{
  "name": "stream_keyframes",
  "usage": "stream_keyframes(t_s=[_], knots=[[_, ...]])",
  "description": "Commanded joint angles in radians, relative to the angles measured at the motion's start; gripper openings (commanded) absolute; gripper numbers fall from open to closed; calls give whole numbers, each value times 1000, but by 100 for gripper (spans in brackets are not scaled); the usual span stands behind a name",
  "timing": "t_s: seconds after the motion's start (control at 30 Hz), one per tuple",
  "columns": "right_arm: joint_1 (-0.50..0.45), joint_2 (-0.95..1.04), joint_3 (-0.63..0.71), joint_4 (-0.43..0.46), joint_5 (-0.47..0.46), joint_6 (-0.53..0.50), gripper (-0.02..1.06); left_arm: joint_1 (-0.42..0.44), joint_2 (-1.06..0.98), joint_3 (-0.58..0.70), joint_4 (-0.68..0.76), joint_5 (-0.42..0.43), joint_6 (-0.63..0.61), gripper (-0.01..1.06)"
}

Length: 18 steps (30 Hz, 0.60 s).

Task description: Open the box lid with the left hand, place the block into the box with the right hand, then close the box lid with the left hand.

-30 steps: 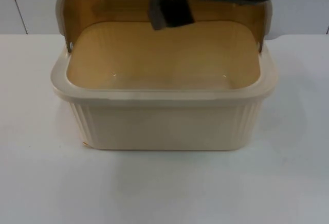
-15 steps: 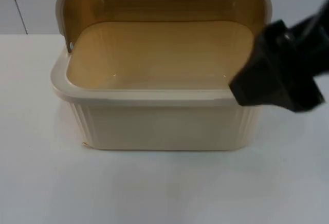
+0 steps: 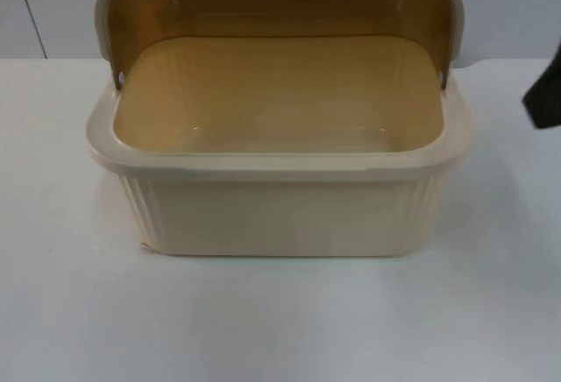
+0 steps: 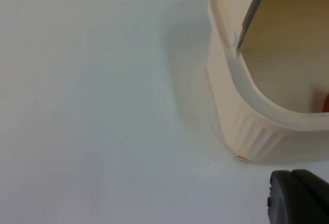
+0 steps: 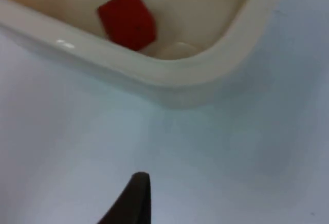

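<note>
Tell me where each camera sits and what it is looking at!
Top view: fixed, looks down and forward at the open box; the right arm shows at the edge.
Left wrist view: on the left arm, faces the box's side and the table.
Right wrist view: on the right arm, sees the red block inside.
All three share the box.

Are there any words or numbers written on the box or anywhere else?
None: no words, numbers or signs can be read anywhere.
The cream box, its open lid, the red block inside it and the white table are all plain.
</note>
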Motion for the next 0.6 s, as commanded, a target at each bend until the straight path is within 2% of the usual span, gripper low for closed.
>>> stream_keyframes(t_s=[0.0, 0.13, 0.17, 0.3, 0.4, 0.47, 0.57], knots=[[-95, -9, 3, 114, 4, -129, 105, -6, -6, 4, 9, 0, 1, 0], [-297, -9, 3, 297, 43, -328, 105, -6, -6, 4, 9, 0, 1, 0], [-297, -9, 3, 297, 43, -328, 105, -6, -6, 4, 9, 0, 1, 0], [-506, -9, 3, 404, 93, -465, 105, -6, -6, 4, 9, 0, 1, 0], [-561, -9, 3, 434, 116, -501, 105, -6, -6, 4, 8, 0, 6, 0], [-637, -10, 3, 492, 153, -574, 105, -6, -6, 4, 8, 0, 6, 0], [-658, -28, 7, 503, 151, -584, 105, -6, -6, 4, 8, 0, 6, 0]])
